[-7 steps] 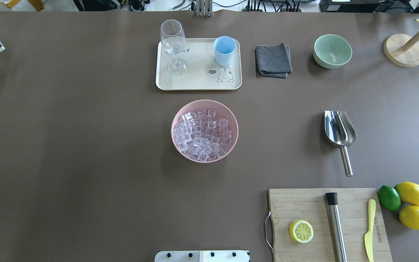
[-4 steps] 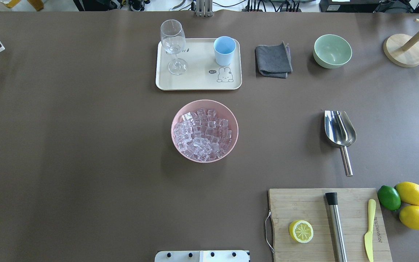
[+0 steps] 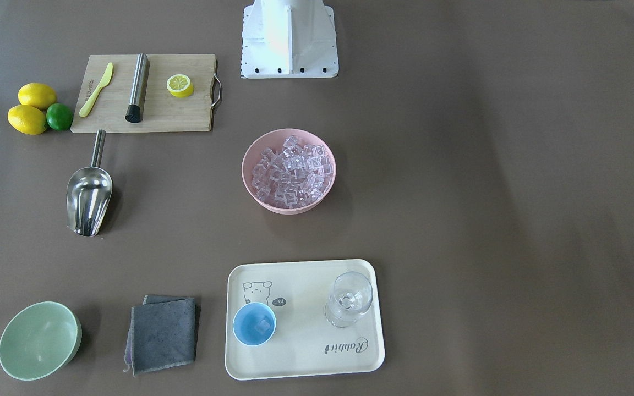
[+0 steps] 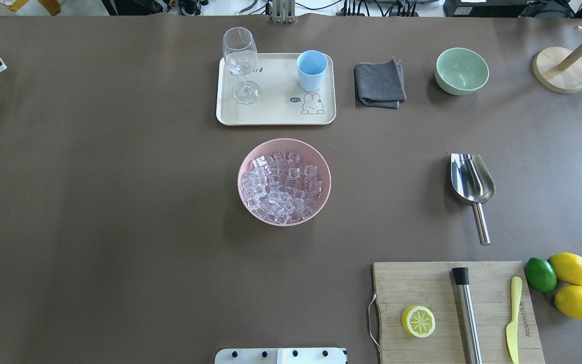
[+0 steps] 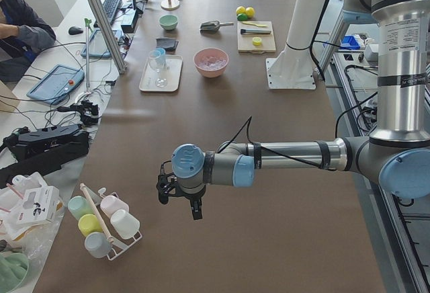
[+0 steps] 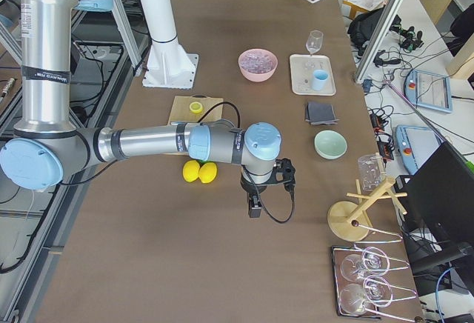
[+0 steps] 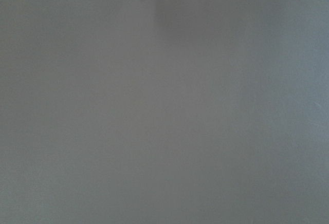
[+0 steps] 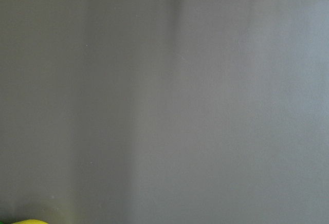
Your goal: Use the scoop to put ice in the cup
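The ice [image 4: 283,187] lies heaped in a pink bowl [image 4: 284,141] at the table's middle. The light-blue cup [image 4: 311,71] stands upright on a cream tray [image 4: 271,114] behind the bowl; in the front-facing view the cup [image 3: 254,324] shows a pale cube-like patch inside. The steel scoop [image 4: 470,179] lies on the table to the right, handle toward the robot. My left gripper [image 5: 179,204] hovers over bare table far to the left. My right gripper [image 6: 268,190] hovers beyond the lemons, far right. I cannot tell whether either is open or shut.
A stemmed glass [image 4: 240,60] stands on the tray. A grey cloth [image 4: 379,83] and a green bowl [image 4: 461,71] lie right of the tray. A cutting board [image 4: 422,283] with half lemon, steel cylinder and knife sits front right, beside lemons and a lime [image 4: 540,274].
A dark part at the right edge of the overhead view has moved out of sight. Nothing on the table has moved.
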`<state>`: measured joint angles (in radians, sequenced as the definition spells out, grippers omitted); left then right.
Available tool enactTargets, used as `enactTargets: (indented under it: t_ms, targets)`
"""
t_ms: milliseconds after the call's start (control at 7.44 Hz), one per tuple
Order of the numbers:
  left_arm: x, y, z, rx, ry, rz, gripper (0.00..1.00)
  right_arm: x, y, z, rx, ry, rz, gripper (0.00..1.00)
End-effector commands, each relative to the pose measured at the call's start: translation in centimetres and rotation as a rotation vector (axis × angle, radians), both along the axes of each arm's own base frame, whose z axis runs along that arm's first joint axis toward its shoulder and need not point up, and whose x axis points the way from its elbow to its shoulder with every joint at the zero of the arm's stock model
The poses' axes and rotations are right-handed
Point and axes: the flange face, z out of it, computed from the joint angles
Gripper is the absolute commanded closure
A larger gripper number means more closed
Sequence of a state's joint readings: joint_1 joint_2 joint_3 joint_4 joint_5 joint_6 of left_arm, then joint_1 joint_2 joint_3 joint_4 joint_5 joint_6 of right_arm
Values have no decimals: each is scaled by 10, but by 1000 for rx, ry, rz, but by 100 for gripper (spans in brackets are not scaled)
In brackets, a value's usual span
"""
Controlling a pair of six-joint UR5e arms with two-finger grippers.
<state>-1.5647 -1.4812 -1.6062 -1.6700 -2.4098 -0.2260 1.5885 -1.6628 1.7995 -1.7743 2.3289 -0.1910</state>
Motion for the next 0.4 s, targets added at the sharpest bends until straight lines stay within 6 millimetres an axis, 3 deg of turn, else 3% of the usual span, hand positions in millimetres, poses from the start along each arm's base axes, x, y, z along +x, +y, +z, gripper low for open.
enactTargets:
  t_ms: [0,269]
  targets:
    - [1,1,2,-5,-2,3,2,0,-3,23,-42,-8,2,0]
    - [2,1,2,-5,-3,5,2,-1,-6,22,-38,-5,0,0]
